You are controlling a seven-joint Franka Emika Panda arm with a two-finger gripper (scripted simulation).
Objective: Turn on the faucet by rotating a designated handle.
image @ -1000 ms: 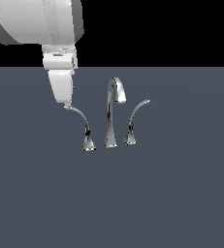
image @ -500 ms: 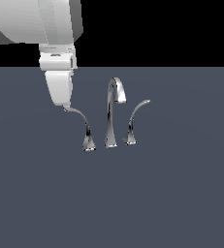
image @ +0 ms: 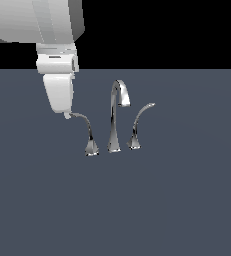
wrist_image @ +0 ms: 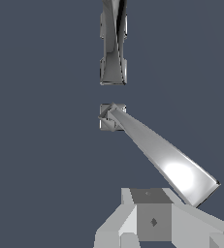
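The chrome faucet stands in the exterior view as three pieces. The tall gooseneck spout [image: 116, 117] is in the middle. The designated handle [image: 87, 127] is on the exterior view's left, arching over to a nearly horizontal tip. The shorter handle [image: 138, 122], with its upswept tip, is on the right. My gripper [image: 66, 114] hangs fingers down with its tip touching the end of the designated handle. Its fingers look closed together and hold nothing. In the wrist view the handle [wrist_image: 157, 152] runs from its base to beside my gripper [wrist_image: 152, 227], and the spout [wrist_image: 113, 46] lies beyond.
The faucet stands on a flat grey-blue surface [image: 177, 200]. The large white arm body [image: 32, 20] fills the upper left of the exterior view. Above the surface's far edge there is only black background.
My gripper has shifted slightly to the exterior view's left, staying at the tip of the designated handle. The handle's shape looks barely changed.
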